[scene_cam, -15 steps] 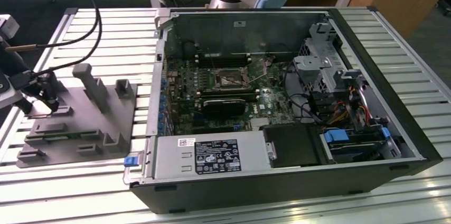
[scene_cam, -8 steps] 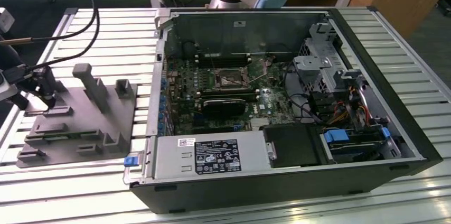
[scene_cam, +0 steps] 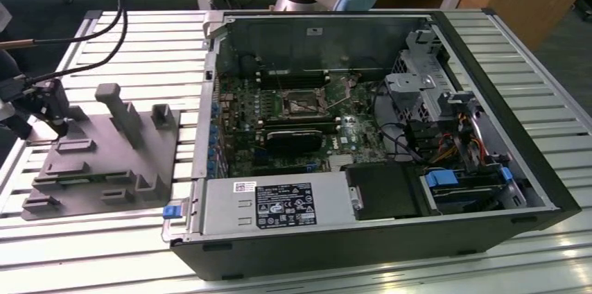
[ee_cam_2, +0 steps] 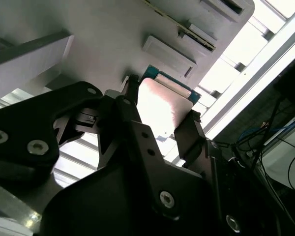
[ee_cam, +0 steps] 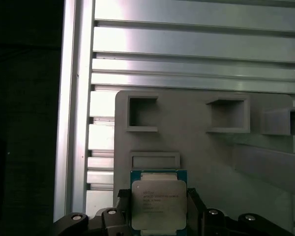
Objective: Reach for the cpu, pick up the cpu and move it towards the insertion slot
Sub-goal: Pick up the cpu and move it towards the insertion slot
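Exterior view gives us first the slatted metal table [scene_cam: 138,44]. On it lies the open computer case [scene_cam: 324,249], just beside the grey fixture [scene_cam: 102,169], on the exterior view's right of it. The gripper [scene_cam: 57,126] hangs over the end of the fixture that is farthest from the case. Inside the case, well apart from the fixture, we see the insertion slot [scene_cam: 303,103], a small square socket with a shiny frame and a dark centre.

In both wrist views the two black fingers [ee_cam_2: 187,132] press on opposite edges of the cpu [ee_cam: 158,204], so the claw is pinching the chip. The cpu is well above the fixture, beside a shallow rectangular recess. It is clear of the surface.

We judge that the picking step is in hand and the carry is not yet begun. The move toward the slot calls, in our opinion, for a steady pinch, enough height to pass the case wall, and a level chip.
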`<action>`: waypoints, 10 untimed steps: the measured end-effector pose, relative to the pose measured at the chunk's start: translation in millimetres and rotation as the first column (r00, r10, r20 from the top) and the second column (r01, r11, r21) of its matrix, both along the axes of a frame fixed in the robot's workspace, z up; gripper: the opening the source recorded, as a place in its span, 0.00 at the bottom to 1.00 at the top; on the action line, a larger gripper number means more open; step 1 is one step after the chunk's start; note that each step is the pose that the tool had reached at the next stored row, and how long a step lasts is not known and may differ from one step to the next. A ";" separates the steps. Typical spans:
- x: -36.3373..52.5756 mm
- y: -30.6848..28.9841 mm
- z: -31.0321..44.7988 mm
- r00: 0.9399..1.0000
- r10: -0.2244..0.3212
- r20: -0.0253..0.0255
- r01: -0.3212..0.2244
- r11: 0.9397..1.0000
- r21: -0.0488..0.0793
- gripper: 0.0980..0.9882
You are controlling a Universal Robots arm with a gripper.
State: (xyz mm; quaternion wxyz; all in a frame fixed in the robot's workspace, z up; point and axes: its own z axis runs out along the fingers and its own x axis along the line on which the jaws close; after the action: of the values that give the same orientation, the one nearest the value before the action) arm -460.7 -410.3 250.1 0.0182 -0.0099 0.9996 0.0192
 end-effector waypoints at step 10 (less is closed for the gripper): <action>0.0 0.0 17.3 1.000 0.000 0.002 0.000 1.000 0.000 0.50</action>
State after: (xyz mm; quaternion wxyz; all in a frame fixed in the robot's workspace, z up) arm -460.7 -410.3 267.4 0.0193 -0.0099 0.9996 0.0192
